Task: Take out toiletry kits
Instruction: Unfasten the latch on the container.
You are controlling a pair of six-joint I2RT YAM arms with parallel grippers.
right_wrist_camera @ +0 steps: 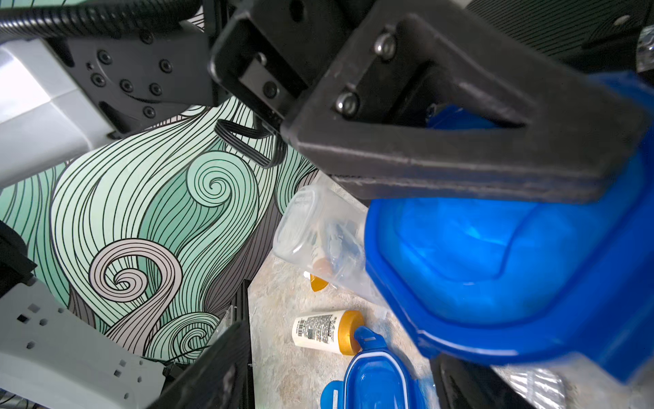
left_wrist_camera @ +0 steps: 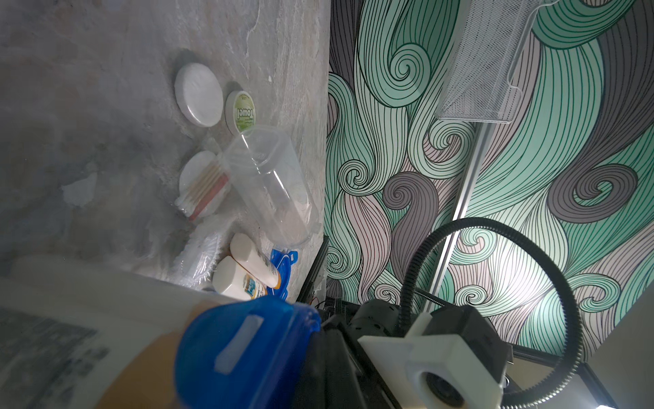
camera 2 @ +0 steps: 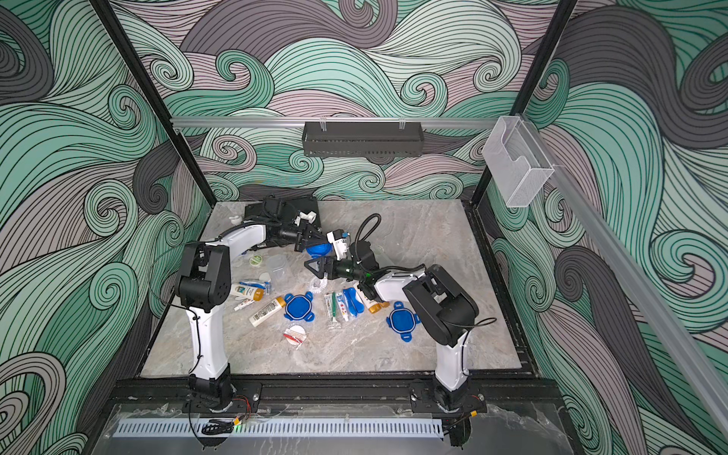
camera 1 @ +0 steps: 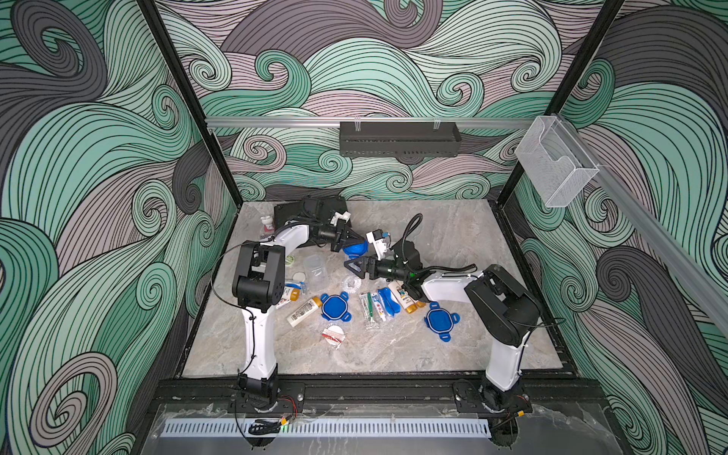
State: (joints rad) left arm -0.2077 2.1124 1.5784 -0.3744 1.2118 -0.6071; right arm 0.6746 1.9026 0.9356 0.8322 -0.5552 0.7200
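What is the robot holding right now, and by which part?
The left gripper is shut on a blue lid, pinching it by its rim. The right gripper stands open close by and holds nothing.

Both top views are bright and sharp. Light comes from above, so shadows on the table (camera 1: 453,346) are soft and small. The walls (camera 1: 78,236) bend at the two far corners. In both wrist views the blue lid (left_wrist_camera: 244,354) (right_wrist_camera: 495,265) is very near and blurry.
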